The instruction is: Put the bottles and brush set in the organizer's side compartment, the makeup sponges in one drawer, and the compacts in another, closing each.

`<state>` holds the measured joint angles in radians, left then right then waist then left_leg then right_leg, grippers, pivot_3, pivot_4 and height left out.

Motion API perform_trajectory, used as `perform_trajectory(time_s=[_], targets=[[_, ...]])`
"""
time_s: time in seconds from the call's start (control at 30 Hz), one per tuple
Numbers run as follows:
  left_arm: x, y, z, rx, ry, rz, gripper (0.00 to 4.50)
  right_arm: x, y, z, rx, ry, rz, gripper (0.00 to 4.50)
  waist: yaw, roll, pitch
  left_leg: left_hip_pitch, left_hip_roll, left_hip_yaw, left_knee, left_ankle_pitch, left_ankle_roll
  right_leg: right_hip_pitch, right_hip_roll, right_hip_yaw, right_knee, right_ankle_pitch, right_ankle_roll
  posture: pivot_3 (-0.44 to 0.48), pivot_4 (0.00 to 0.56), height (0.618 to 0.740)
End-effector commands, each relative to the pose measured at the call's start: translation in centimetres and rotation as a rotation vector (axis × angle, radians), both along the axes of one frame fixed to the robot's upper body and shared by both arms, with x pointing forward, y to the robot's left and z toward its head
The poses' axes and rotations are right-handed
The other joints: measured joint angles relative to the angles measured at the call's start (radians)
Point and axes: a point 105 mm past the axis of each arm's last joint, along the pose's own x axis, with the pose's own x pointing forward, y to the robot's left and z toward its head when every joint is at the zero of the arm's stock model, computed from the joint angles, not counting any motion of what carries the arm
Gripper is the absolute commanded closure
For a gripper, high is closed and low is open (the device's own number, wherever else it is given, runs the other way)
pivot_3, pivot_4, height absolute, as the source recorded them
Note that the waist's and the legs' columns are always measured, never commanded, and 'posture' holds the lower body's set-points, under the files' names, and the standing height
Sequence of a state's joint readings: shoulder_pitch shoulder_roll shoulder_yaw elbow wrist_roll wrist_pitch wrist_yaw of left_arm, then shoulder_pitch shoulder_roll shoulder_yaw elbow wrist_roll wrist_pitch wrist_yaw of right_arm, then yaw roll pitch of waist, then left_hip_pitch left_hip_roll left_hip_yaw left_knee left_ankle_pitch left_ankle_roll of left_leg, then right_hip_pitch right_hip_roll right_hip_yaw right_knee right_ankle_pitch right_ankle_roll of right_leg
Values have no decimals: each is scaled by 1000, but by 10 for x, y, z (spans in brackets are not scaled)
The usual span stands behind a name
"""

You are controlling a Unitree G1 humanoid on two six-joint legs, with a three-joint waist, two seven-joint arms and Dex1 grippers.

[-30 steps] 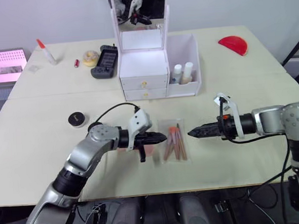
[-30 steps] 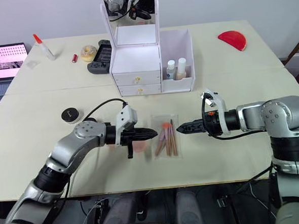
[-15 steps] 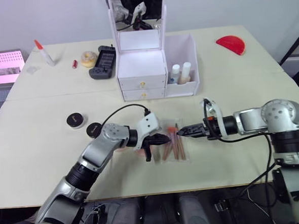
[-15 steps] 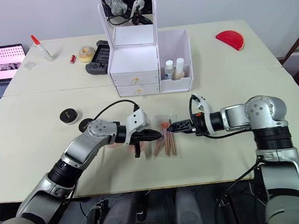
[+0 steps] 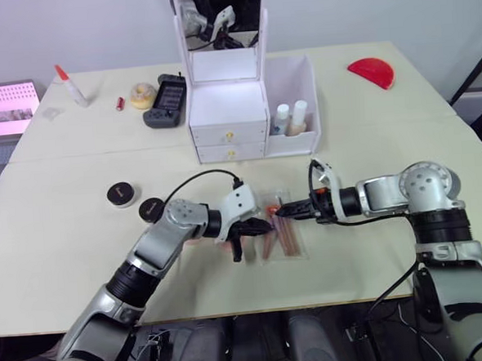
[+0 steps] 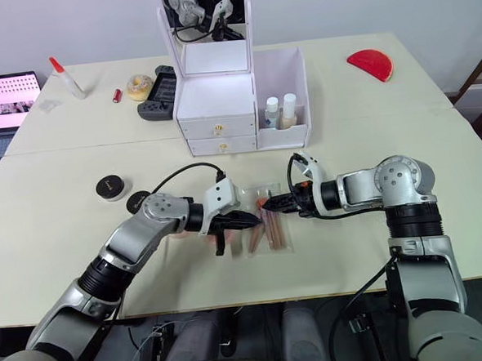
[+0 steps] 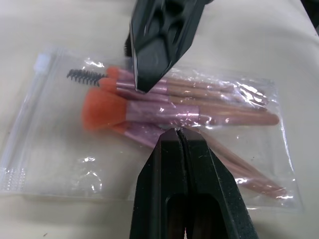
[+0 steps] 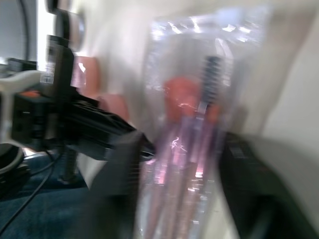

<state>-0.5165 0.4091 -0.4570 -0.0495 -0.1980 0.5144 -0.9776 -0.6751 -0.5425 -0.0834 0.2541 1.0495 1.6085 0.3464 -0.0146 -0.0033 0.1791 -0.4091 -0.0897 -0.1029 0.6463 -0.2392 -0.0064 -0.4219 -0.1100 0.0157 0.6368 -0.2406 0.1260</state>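
Note:
The brush set (image 5: pixel 280 231), orange brushes in a clear bag, lies flat on the table in front of the white organizer (image 5: pixel 228 99). My left gripper (image 5: pixel 266 225) is shut, its tip over the brushes. My right gripper (image 5: pixel 282 213) reaches the bag's far end from the right; its fingers (image 8: pixel 254 189) stand apart with the bag between them. Two bottles (image 5: pixel 292 117) stand in the side compartment. Both drawers (image 5: pixel 230 143) are shut. Pink makeup sponges (image 8: pixel 84 74) lie under my left gripper. Two black compacts (image 5: pixel 123 193) sit at the left.
Along the back left are a black controller (image 5: pixel 166 99), a yellow roll (image 5: pixel 143 94), a glue bottle (image 5: pixel 70 83) and a laptop (image 5: pixel 7 105). A red half-round object (image 5: pixel 371 72) lies at the back right. A mirror rises from the organizer's top.
My right gripper has moved left to the brush bag's end. My left gripper moved only slightly and stayed shut. The camera shifted slightly.

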Motion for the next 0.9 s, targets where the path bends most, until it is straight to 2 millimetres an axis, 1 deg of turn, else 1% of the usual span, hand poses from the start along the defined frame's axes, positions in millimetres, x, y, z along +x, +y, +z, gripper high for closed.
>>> perform_trajectory(time_s=[0.03,0.17,0.27,0.33,0.47,0.57,0.63,0.67,0.77,0.8,0.87,0.9], targets=[[-1,-2,8,-16,-37,-16,4500,0,2,1,6,-2,3,4466,0,0,0,0,0,0,0,0,0,0,0,0,0,0,0,0,150,738],[-1,-1,9,-18,-38,-14,4500,1,1,2,8,-7,-5,4466,1,0,0,0,0,0,0,0,0,0,0,0,0,0,0,0,150,738],[1,0,13,-33,-43,-1,4500,3,0,5,26,-15,-14,4466,1,0,0,0,0,0,0,0,0,0,0,0,0,0,0,0,150,738],[3,3,20,-56,-45,12,4500,5,-2,11,50,-27,-24,4466,1,0,0,0,0,0,0,0,0,0,0,0,0,0,0,0,150,738],[1,11,42,-129,-33,13,4500,6,-6,26,95,-71,-29,4466,1,0,0,0,0,0,0,0,0,0,0,0,1,0,0,0,150,738],[-5,37,77,-246,-33,46,4500,3,-11,51,130,-185,-4,4466,-3,0,1,0,0,0,0,0,0,-1,0,0,1,0,0,0,150,738],[-12,54,94,-299,-25,76,4500,-1,-12,69,154,-278,22,4466,-4,1,1,-1,0,0,0,0,0,-3,0,0,1,0,0,0,150,738],[-14,62,101,-314,-24,95,4500,-3,-12,80,183,-326,34,4466,-3,1,1,-1,1,0,0,0,0,-3,1,0,1,0,0,0,150,738],[-19,90,117,-335,-43,184,4500,-7,-13,121,249,-571,70,4466,-3,0,1,-1,1,0,0,0,0,-2,1,0,1,0,0,0,150,738],[-19,95,121,-338,-49,208,4500,-8,-14,130,259,-630,75,4466,-2,0,1,-1,1,0,0,0,0,-2,1,0,1,0,0,0,150,738],[-15,108,131,-357,-88,278,4500,0,-18,154,260,-777,44,4466,2,0,1,-1,1,0,0,0,0,-1,1,0,1,0,0,0,150,738],[-13,114,138,-367,-111,313,4500,8,-22,170,256,-867,9,4466,2,0,1,-1,1,0,1,0,0,-1,1,0,1,0,0,0,150,738]])
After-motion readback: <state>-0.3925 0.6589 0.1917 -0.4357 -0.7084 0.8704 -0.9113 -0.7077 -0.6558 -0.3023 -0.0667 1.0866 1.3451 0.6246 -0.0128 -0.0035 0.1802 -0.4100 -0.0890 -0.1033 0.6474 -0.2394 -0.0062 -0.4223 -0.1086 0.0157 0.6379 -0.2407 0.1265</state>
